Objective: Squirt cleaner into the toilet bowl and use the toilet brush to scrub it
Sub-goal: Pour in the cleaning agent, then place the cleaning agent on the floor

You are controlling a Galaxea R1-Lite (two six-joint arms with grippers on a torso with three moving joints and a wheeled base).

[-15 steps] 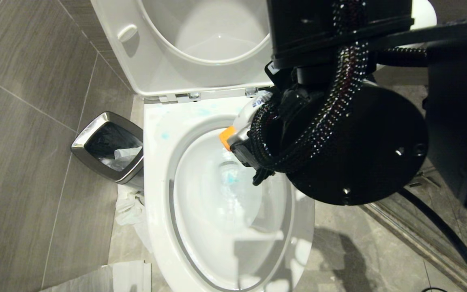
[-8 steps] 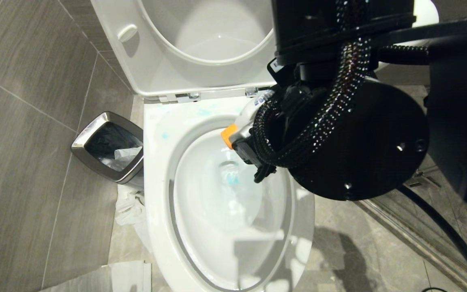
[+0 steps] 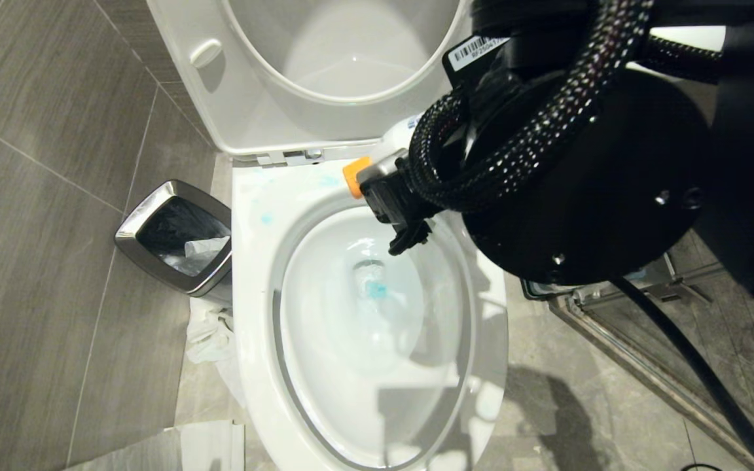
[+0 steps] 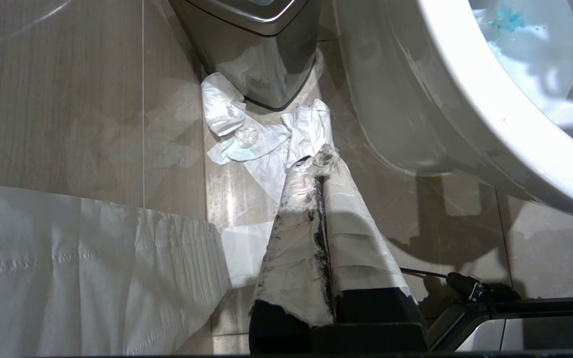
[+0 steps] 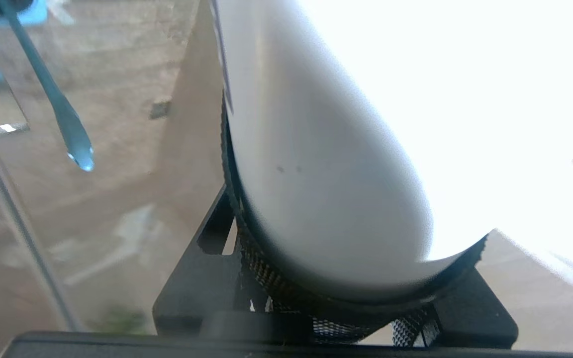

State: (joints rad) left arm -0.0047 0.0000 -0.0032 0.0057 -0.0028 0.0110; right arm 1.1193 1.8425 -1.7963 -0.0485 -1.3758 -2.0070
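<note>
The white toilet bowl (image 3: 256, 261) fills the middle of the head view, with blue smears on its back left rim and a blue patch (image 3: 375, 290) in the water. My right gripper (image 3: 383, 180) hangs over the bowl's back rim near the seat hinge, shut on the white cleaner bottle (image 3: 398, 136). In the right wrist view the cleaner (image 5: 316, 149) sits between the jaws of the gripper (image 5: 351, 278). Beyond it is the toilet brush (image 5: 52, 94), a slim blue handle; its head is hidden. My left gripper (image 4: 319, 159) is parked low beside the bowl (image 4: 465, 99), shut and empty.
A chrome-rimmed waste bin (image 3: 177, 239) stands left of the bowl, with crumpled tissue (image 3: 210, 337) on the floor at its foot. A white paper sheet (image 3: 174, 448) lies near the front left. The seat and lid (image 3: 252, 85) are raised. A metal floor rail (image 3: 612, 340) runs on the right.
My right arm has moved back from over the basin to the rim by the hinge, carrying the cleaner and turning at the wrist. The left arm has not moved.
</note>
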